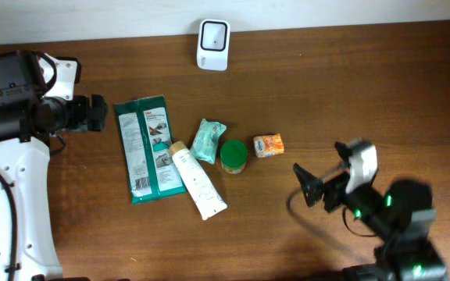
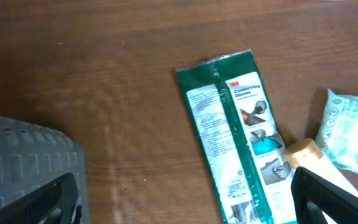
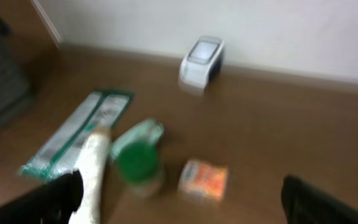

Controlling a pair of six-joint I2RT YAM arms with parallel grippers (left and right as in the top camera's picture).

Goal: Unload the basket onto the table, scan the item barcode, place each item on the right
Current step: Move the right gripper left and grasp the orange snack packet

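Several items lie in a cluster mid-table: a flat green packet (image 1: 147, 148) (image 2: 241, 143), a white tube (image 1: 198, 181), a mint pouch (image 1: 208, 140), a green-lidded jar (image 1: 233, 155) (image 3: 135, 163) and a small orange box (image 1: 269, 145) (image 3: 204, 179). A barcode (image 2: 241, 213) shows at the packet's near end. The white scanner (image 1: 212, 44) (image 3: 201, 64) stands at the far edge by the wall. My left gripper (image 1: 98, 113) (image 2: 185, 205) hovers open just left of the packet, holding nothing. My right gripper (image 1: 304, 184) (image 3: 188, 202) is open and empty, to the right of the orange box.
Bare brown wood lies between the items and the scanner and across the right half of the table (image 1: 381, 94). A white wall (image 3: 260, 31) runs along the far edge. The left arm's white base (image 1: 18, 195) fills the left side.
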